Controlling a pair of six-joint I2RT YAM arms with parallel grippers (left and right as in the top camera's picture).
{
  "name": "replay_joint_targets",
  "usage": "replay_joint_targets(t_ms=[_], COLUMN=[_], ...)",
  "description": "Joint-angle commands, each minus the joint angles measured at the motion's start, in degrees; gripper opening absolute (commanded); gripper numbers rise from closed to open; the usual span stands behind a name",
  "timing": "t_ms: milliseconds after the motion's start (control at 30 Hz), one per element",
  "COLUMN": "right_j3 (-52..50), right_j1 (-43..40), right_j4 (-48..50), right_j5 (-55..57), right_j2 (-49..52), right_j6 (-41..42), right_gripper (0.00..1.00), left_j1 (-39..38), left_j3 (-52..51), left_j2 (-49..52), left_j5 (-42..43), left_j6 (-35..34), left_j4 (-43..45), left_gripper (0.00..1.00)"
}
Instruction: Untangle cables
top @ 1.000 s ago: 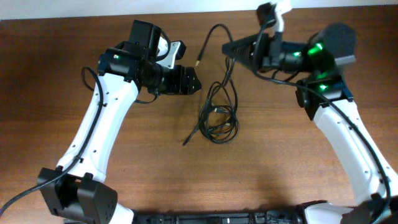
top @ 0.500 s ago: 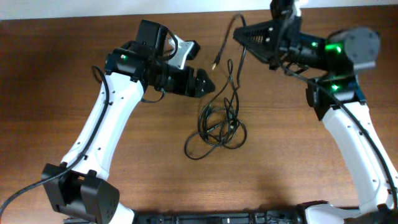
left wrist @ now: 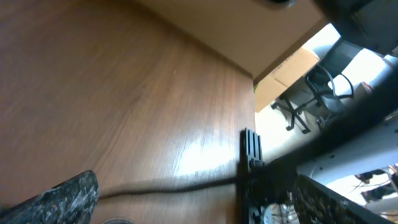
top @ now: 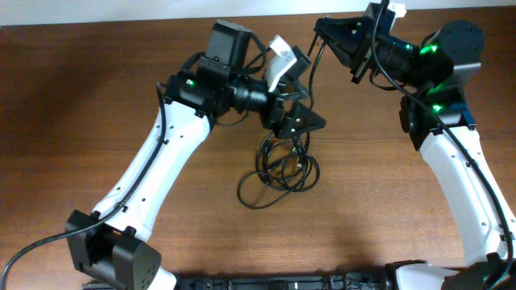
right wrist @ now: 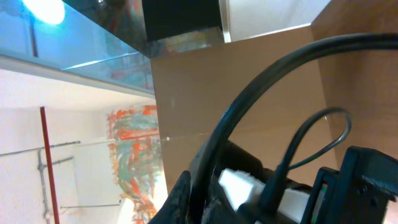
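**A:** Brown wood, with fine grain and a soft shine: that is the table (top: 81,97). Near its middle lie the cables (top: 278,173). They are thin, black, round cords, in loose loops laid one over another.

**B:** Does any cord leave the heap?

**A:** Yes. One strand (top: 310,64) rises from the loops toward the far edge, up to the right gripper (top: 322,28). The fingers there are pressed together. The strand runs past their tip and its short free end hangs down, so it appears pinched between them.

**B:** How does the right arm stand?

**A:** It has white links and black joints with green lights. It comes up from the near right corner and bends at the top, so that the gripper points to the left.

**B:** And the left arm?

**A:** It reaches diagonally from the near left corner to the centre. The left gripper (top: 297,122) is over the top of the loops. In the wrist view its fingers (left wrist: 62,199) look dark and speckled, and they stand wide apart. A cord crosses the gap between them, and they grip nothing.
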Motion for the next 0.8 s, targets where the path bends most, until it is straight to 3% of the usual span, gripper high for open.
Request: replay_joint_targets(t_ms=[0,33,133,200,233,333,433,567,600,633,667,733,767], right_j3=[0.3,0.3,0.3,0.3,0.3,0.3,0.3,0.3,0.3,0.3,0.3,0.3,0.3], right_j1=[1.6,1.6,1.6,1.6,1.6,1.3,-2.1,-5.6,-5.6,-5.3,-5.0,-5.0,-5.0], right_j4=[0.4,0.4,0.4,0.4,0.4,0.3,-6.8,-17.9,-17.9,-17.7,-17.7,-17.6,-17.6], right_j5=[1.4,1.4,1.4,1.3,1.3,1.4,1.4,-0.2,-0.6,-1.3,-2.2,-3.2,-3.1], right_j2=[0.0,0.0,0.0,0.0,0.0,0.0,0.7,0.7,0.7,0.7,0.7,0.7,0.7], right_j6=[1.7,1.7,1.7,1.6,1.6,0.0,-11.9,-19.8,-19.4,-17.6,-15.2,-12.2,-12.2], right_gripper=[0.04,0.04,0.04,0.04,0.04,0.04,0.04,0.04,0.04,0.04,0.04,0.04,0.04], left_j1=[-1.4,-1.5,-1.5,-1.5,-1.5,-1.4,0.5,2.4,2.4,2.3,2.2,1.8,1.2], left_j3=[0.1,0.1,0.1,0.1,0.1,0.1,0.2,0.2,0.2,0.2,0.2,0.2,0.2], left_j2=[0.4,0.4,0.4,0.4,0.4,0.4,-0.9,-4.3,-4.5,-4.5,-4.4,-4.3,-4.3], left_j5=[-4.2,-4.7,-4.5,-4.3,-4.3,-3.3,1.8,0.3,-2.9,-6.5,-10.3,-10.5,-10.5], left_j6=[-8.0,-8.5,-9.6,-9.8,-9.8,-14.5,-22.4,-24.5,-24.5,-24.5,-24.5,-24.5,-24.5], left_j4=[4.7,5.0,4.9,4.9,4.9,5.2,6.7,6.9,6.9,6.6,5.6,5.2,5.2], left_gripper=[0.96,0.92,0.47,0.48,0.41,0.00,0.00,0.00,0.06,0.38,0.51,0.90,1.00])
